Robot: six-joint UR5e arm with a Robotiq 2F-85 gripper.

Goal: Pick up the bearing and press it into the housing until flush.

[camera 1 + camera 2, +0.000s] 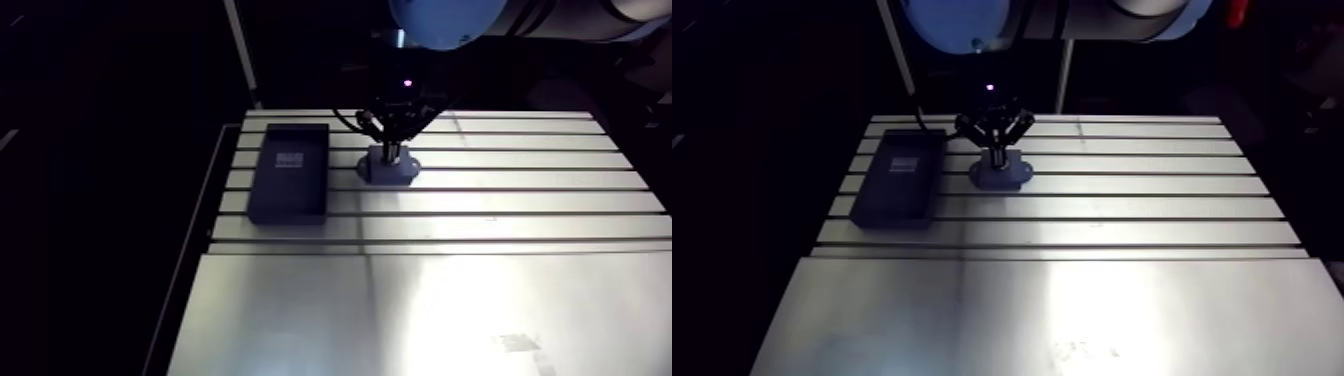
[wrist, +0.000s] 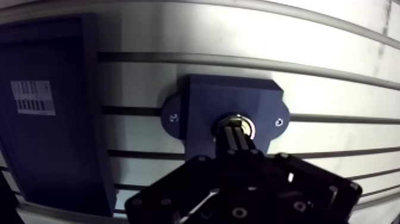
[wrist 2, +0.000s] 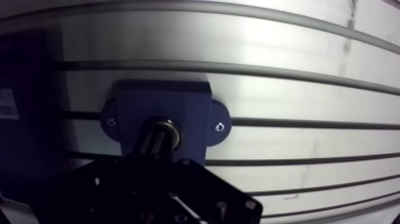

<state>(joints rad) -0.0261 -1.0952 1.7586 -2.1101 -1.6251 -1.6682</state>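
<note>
The bearing (image 2: 246, 124) is sitting in the bore of the blue housing (image 2: 202, 107). It is being touched from above by the gripper (image 2: 236, 131), whose fingers (image 2: 230, 140) are being held closed together. A dark box (image 2: 47, 149) is lying left of the housing on the desk (image 2: 333, 89).

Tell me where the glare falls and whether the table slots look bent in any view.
Arm view: glare washes the table near its front, while the housing and dark box sit dim. Wrist view: the slots bow from the wide lens, and the end effector is a dark shape over the housing.
</note>
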